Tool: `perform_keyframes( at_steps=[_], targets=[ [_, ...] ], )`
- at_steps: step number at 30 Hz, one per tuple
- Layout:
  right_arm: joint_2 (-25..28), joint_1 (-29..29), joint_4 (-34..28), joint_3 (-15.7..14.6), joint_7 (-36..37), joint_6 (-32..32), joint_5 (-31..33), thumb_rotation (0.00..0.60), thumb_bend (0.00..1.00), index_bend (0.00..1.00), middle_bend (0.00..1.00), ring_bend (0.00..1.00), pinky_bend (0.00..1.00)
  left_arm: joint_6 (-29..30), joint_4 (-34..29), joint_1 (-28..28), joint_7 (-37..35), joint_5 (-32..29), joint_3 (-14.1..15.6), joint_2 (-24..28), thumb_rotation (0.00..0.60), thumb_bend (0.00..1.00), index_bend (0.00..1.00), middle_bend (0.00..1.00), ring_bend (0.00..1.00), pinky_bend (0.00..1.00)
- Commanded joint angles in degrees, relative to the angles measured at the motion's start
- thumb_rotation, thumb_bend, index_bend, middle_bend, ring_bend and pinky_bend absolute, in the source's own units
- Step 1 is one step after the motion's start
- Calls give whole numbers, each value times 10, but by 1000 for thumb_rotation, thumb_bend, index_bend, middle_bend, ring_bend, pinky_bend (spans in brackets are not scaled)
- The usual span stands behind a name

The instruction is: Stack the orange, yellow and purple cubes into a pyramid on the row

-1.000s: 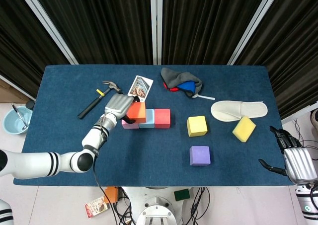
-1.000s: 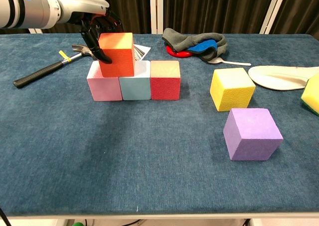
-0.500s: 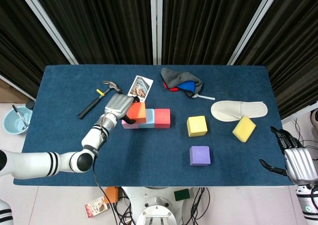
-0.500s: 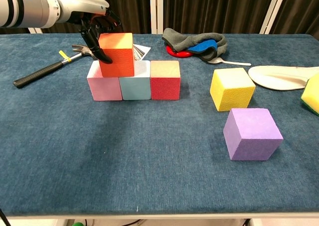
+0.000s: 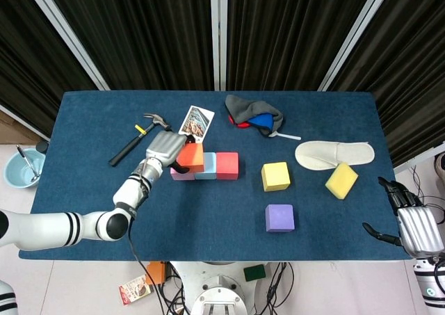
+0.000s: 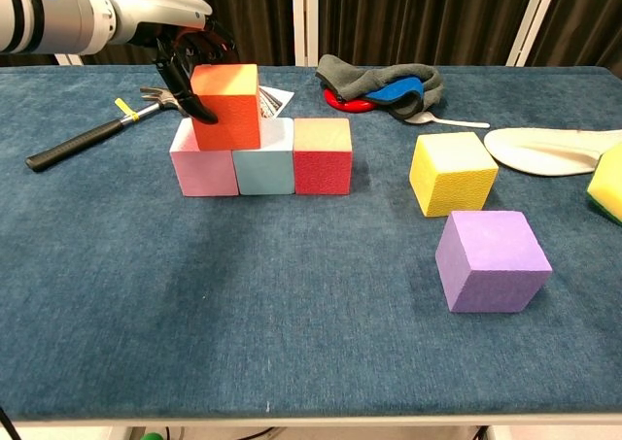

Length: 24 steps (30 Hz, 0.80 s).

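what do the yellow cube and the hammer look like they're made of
Yellow cube: probably foam, with a matte, grainy, sponge-like surface and slightly soft edges. Hammer: shiny grey head that looks like metal, and a dark matte handle, perhaps rubber or plastic, with a yellow tag.

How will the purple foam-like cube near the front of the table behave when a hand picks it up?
The purple cube has a grainy, sponge-like surface, so it is probably light and may dent a little under the fingers. The rough texture should resist slipping. It sits flat on the blue cloth table, so it will likely slide rather than roll when nudged.
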Motion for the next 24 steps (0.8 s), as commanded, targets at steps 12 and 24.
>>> perform_keyframes(
  at_steps=[12, 24],
  targets=[
    [0, -1, 1, 0, 2, 2, 0, 505, 176, 76, 155, 116, 273, 0, -3, 1, 3, 8, 8, 2, 481, 177, 261, 260, 289, 210],
    [0, -2, 2, 0, 4, 4, 1, 506, 176, 76, 155, 116, 273, 4, -3, 3, 1, 33, 9, 3, 531, 178, 284, 285, 289, 210]
  ],
)
